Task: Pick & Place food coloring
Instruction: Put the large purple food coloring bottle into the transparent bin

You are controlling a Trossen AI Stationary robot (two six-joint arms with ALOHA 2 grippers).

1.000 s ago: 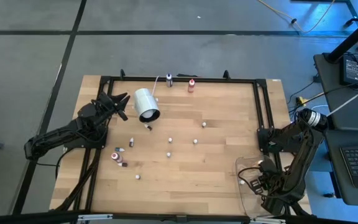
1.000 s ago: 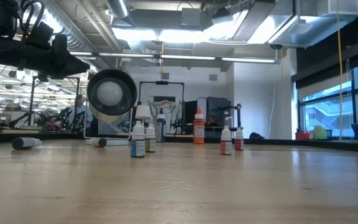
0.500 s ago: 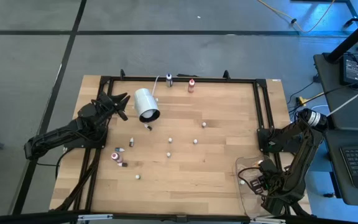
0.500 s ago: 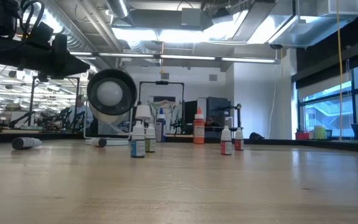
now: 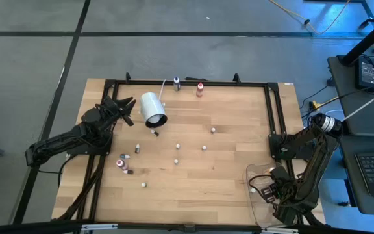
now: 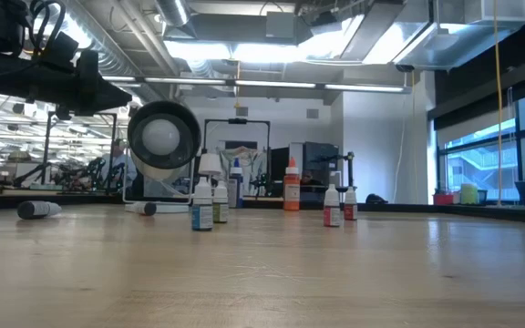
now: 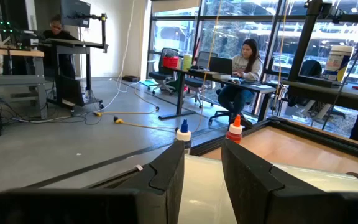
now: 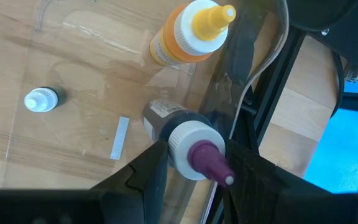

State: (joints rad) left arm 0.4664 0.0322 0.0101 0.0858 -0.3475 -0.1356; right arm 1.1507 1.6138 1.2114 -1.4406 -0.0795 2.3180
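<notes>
Fingers of the right gripper (image 8: pixel 191 163) pinch a purple-tipped food coloring bottle (image 8: pixel 188 144) over the clear tray (image 5: pixel 257 207), its label mostly hidden. An orange bottle (image 8: pixel 188 32) lies beside it. The left gripper (image 5: pixel 126 109), narrowly parted and empty, reaches at the white cylinder (image 5: pixel 152 109); more bottles (image 5: pixel 123 163) dot the table (image 5: pixel 232 117).
</notes>
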